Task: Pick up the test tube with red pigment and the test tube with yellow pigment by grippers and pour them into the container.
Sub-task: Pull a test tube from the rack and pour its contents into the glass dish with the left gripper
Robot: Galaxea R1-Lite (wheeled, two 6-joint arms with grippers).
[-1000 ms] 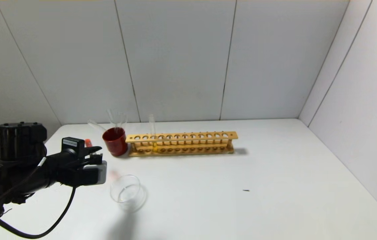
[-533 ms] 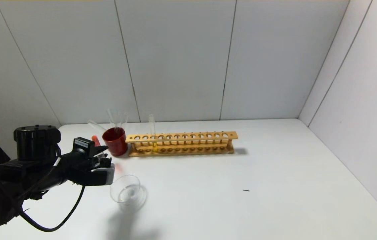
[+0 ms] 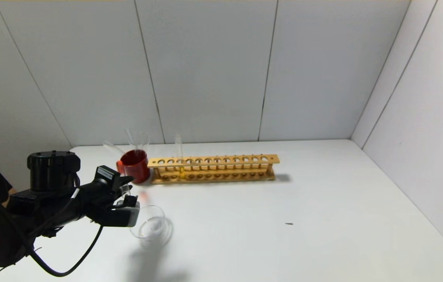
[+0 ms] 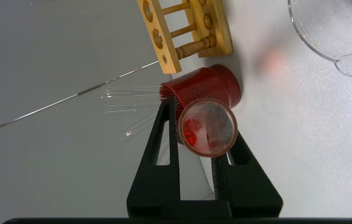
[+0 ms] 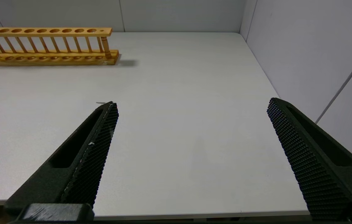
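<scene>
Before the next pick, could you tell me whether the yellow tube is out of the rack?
No, the yellow tube stands upright in the rack, near its end by the red cup.

One red tube (image 4: 207,127), one yellow tube (image 3: 181,169) and three clear tubes (image 4: 132,99) are showing, alongside one dish (image 3: 151,227), one cup (image 3: 135,166), one rack (image 3: 213,169).

White table (image 3: 323,203) with a few lab pieces along its left side

A wooden test tube rack (image 3: 213,168) stands toward the back with the test tube with yellow pigment (image 3: 179,156) upright in it. A dark red cup (image 3: 135,166) sits just beside the rack's left end, holding colourless tubes (image 3: 137,139). The container (image 3: 150,227) rests nearer the front. A small dark speck (image 3: 289,223) lies to the right.
</scene>
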